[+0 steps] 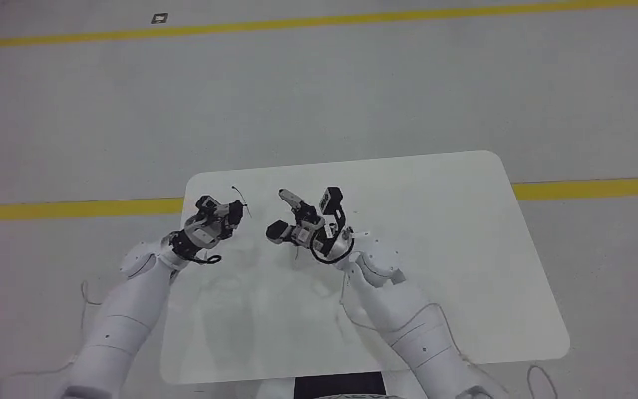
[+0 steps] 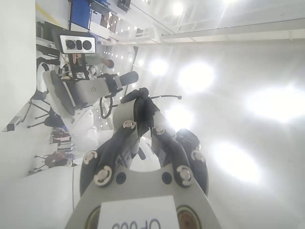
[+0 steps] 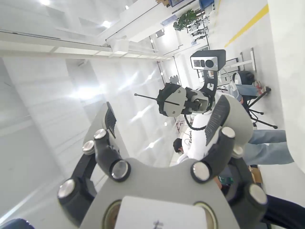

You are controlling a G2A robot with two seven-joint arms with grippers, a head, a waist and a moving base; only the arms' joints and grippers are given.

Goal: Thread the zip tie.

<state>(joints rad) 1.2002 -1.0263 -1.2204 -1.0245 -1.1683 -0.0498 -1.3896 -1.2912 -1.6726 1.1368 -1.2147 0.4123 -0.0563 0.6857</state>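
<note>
A thin black zip tie [image 1: 240, 197] sticks out of my left gripper [image 1: 235, 209], which is shut on one end of it above the table's left side. In the left wrist view the tie [image 2: 166, 96] runs straight out from the closed gripper [image 2: 143, 96], ending in a small head. My right gripper [image 1: 282, 214] hangs open just to the right of it, facing it, with nothing between its fingers. In the right wrist view the right gripper [image 3: 166, 102] has its pads [image 3: 110, 119] spread wide; beyond them are the left gripper [image 3: 171, 103] and the tie [image 3: 145, 97].
The white table [image 1: 449, 249] lies bare under both arms, with wide free room to the right. Yellow floor lines [image 1: 90, 208] run past its far edge.
</note>
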